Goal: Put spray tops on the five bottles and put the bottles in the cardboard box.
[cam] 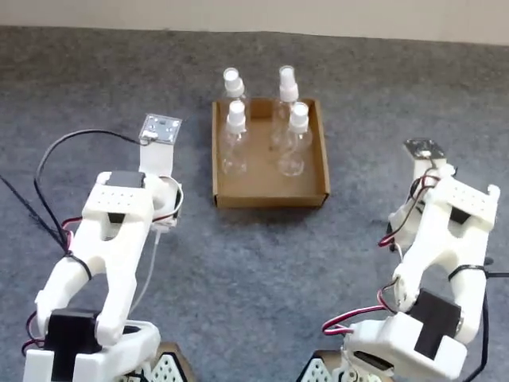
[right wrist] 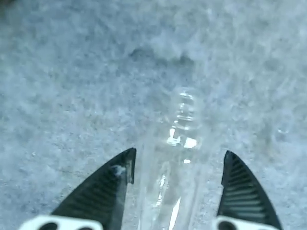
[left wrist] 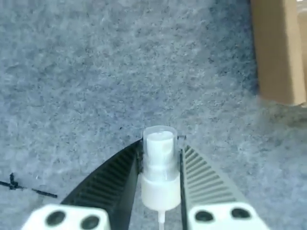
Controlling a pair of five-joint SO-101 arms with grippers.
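Observation:
Four clear bottles with white spray tops (cam: 237, 118) stand in the cardboard box (cam: 269, 196) at the table's far middle. Left of the box, my left gripper (cam: 159, 131) (left wrist: 160, 153) is shut on a white spray top (left wrist: 159, 165), whose thin tube trails back under the arm. On the right side of the table, my right gripper (cam: 425, 151) (right wrist: 177, 160) is low over the carpet and open. A clear uncapped bottle (right wrist: 180, 143) lies between its fingers, neck pointing away. A small gap shows on each side of the bottle.
Grey carpet covers the table. A corner of the box (left wrist: 278, 52) stands close to the right of my left gripper. Black and red cables (cam: 56, 159) loop beside the left arm. The floor between the arms and in front of the box is bare carpet.

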